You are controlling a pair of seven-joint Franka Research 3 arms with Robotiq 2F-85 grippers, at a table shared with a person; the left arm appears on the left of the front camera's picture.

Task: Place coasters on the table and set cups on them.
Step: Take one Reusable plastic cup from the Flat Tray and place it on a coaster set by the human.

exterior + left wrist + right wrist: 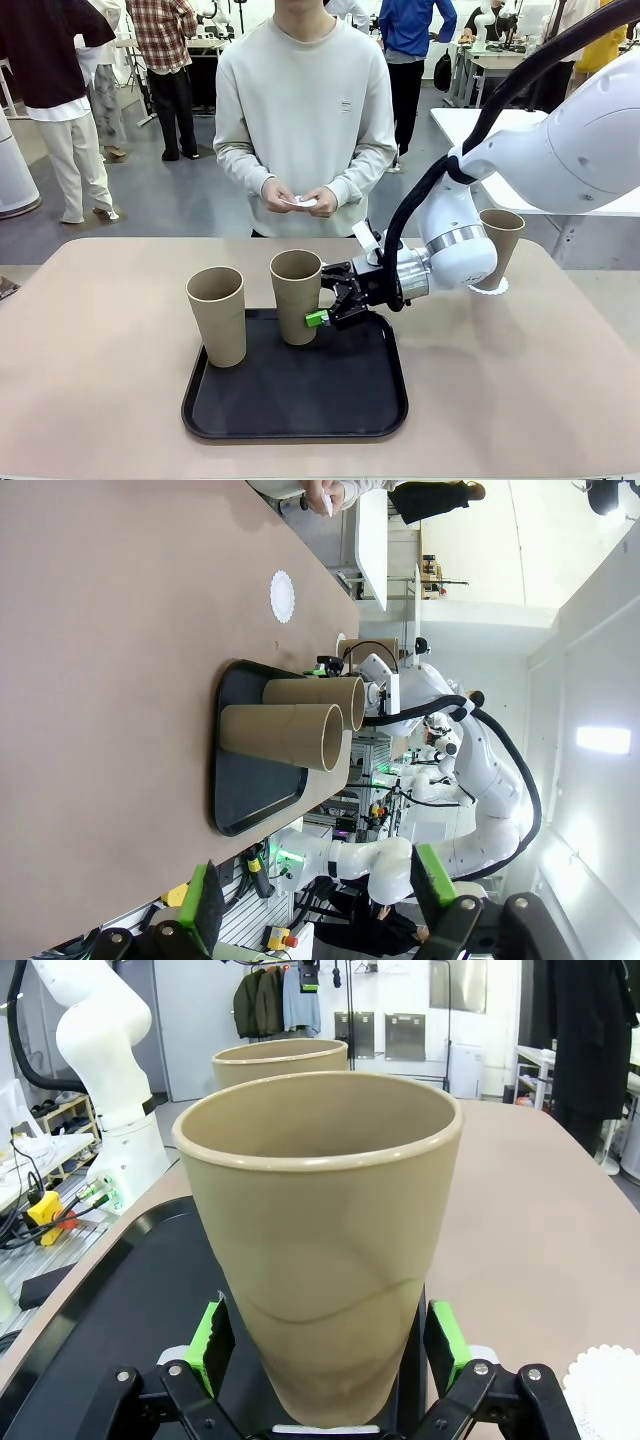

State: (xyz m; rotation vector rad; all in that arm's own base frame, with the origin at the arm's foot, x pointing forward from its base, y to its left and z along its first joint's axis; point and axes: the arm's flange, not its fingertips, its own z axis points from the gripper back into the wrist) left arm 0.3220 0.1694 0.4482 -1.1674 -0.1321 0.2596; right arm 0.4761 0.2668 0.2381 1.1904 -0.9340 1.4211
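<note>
**Right gripper** (316, 300): it reaches in from 3 o'clock to the lower half of the right-hand cup (296, 295) on the black tray (300, 405). In the right wrist view the right gripper (328, 1350) is released. Its green pads (212, 1340) stand on either side of this cup (320, 1240) near the base. The pads do not touch the cup wall. The cup stands upright on the tray.

**Second cup** (216, 315): upright on the tray, at 9 o'clock of the first and apart from it.

**Third cup** (503, 235): upright on the tan table (100, 340), at 2 o'clock of the tray and partly behind the right arm. It sits on a white lacy coaster (492, 288).

**Second coaster** (610, 1390): flat on the table with no cup on it, at 5 o'clock in the right wrist view. It is also seen from the left wrist (283, 595).

**Third coaster** (300, 203): a small white piece held in the person's hands (275, 192), at 12 o'clock across the table.

**Left gripper** (318, 900): released, jaws wide apart, well clear of the tray.
</note>
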